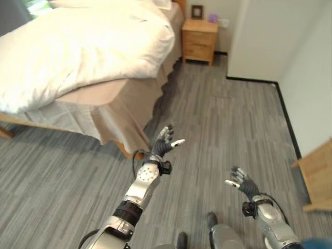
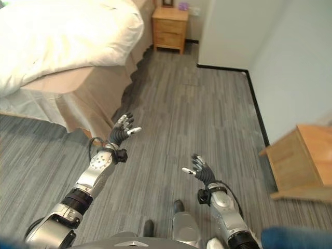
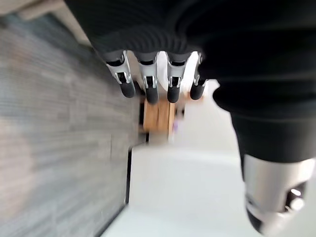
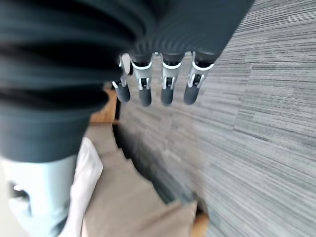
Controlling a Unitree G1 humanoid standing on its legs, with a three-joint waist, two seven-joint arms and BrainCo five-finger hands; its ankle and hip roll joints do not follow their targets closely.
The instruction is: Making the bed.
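We stand off the corner of the bed [image 1: 119, 106], well apart from it; the white duvet [image 1: 83, 46] lies rumpled, bunched up the mattress so the beige skirt shows bare, which is why it needs pulling straight. Our left hand [image 1: 165, 141] is raised toward that corner, fingers spread and holding nothing; our right hand [image 1: 240, 181] hangs lower over the grey floor [image 1: 218, 119], fingers likewise loose and empty; a wooden nightstand [image 1: 198, 40] sits beyond the bed.

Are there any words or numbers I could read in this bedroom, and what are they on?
None can be read.
The small dark picture frame on the wooden nightstand: too small to tell.
The white duvet and the grey striped floor: no print.
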